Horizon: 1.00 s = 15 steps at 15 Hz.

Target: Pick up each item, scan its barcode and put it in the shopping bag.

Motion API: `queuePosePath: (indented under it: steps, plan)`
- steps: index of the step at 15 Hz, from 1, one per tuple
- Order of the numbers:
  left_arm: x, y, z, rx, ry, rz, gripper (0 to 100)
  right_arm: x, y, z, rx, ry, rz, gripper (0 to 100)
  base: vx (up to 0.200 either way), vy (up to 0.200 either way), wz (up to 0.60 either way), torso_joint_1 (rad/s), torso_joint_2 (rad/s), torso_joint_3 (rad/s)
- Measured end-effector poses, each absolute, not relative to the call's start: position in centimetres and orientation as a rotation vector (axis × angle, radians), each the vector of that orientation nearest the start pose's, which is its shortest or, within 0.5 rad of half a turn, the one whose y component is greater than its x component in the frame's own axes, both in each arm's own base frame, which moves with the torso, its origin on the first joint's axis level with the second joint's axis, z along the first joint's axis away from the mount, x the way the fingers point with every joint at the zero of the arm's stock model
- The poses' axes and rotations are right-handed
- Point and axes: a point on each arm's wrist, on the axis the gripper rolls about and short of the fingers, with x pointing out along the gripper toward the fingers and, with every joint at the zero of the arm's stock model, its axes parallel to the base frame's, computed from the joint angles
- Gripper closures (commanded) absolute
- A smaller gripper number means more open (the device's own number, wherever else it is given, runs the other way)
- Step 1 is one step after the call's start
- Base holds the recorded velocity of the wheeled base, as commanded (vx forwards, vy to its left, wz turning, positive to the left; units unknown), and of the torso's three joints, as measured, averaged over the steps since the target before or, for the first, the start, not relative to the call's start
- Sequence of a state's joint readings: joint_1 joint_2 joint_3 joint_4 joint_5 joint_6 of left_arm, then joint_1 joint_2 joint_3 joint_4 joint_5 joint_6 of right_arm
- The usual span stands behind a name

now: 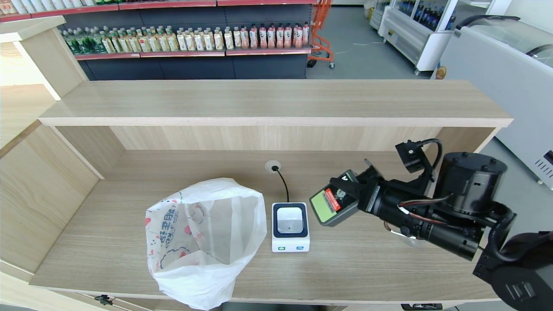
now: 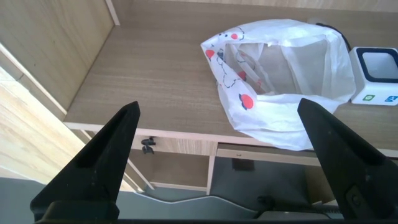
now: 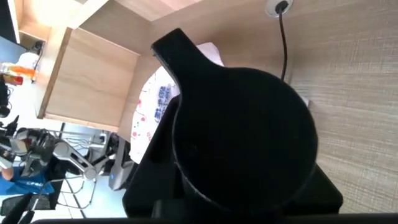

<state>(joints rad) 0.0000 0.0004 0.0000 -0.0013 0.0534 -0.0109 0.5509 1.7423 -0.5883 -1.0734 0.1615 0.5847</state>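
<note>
My left gripper [image 2: 219, 106] hangs off the counter's near left corner, fingers spread wide with nothing between them. Just inside the near edge stands the shopping bag [image 1: 203, 233], mouth open. I make out nothing inside it, so I judge bagging not yet begun. To its right sits the scanner [image 1: 290, 224]. My right gripper [image 1: 345, 192] is clamped on a dark container [image 1: 323, 206], held just right of the scanner's window, so scanning looks like the step in hand. The counter [image 1: 367, 268] is pale wood with a raised ledge [image 1: 276, 99] along its far edge. Beyond it are bottle shelves [image 1: 185, 39] and freezer chests [image 1: 497, 56].
</note>
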Motion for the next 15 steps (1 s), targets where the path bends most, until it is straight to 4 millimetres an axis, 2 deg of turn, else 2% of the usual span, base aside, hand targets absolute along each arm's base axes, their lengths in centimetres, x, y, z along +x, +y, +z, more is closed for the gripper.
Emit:
queuePosePath:
  steps: [5,9,12,15]
  plan:
    - [-2.3,0.1,7.6,-0.010,-0.001,0.053,0,26.2,16.9,14.1,0.524,0.324,0.631,100,0.000,0.000,0.00,0.000,0.00,0.000]
    - [-2.3,0.1,7.6,-0.010,-0.001,0.053,0,27.7,18.0,13.7,0.511,0.317,0.641,100,0.000,0.000,0.00,0.000,0.00,0.000]
    - [-2.3,0.1,7.6,-0.011,-0.001,0.053,0,28.3,19.4,13.3,0.500,0.323,0.664,100,0.000,0.200,0.00,-0.009,0.00,0.004]
    - [-2.3,0.1,7.6,-0.009,-0.001,0.051,0,28.2,20.4,12.5,0.467,0.338,0.678,100,0.000,0.000,0.00,0.000,0.00,0.000]
